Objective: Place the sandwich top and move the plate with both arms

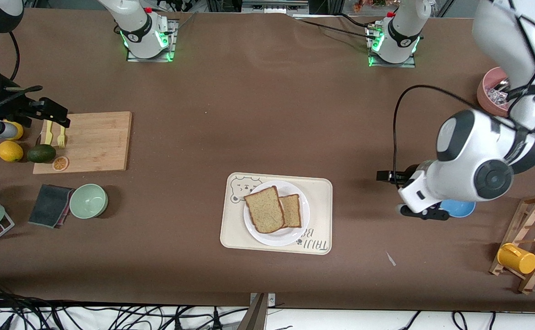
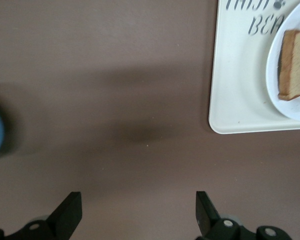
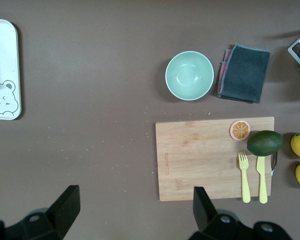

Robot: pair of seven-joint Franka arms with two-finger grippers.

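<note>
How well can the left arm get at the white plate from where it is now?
Probably well: the left gripper hangs open over bare table beside the cream tray, and nothing stands between it and the white plate.

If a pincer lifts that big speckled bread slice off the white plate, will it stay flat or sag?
The large, light brown speckled bread slice looks thin, so it would probably sag if gripped by one edge. It leans on the smaller slice, so that may shift. The small round white plate looks smooth and may slide.
</note>
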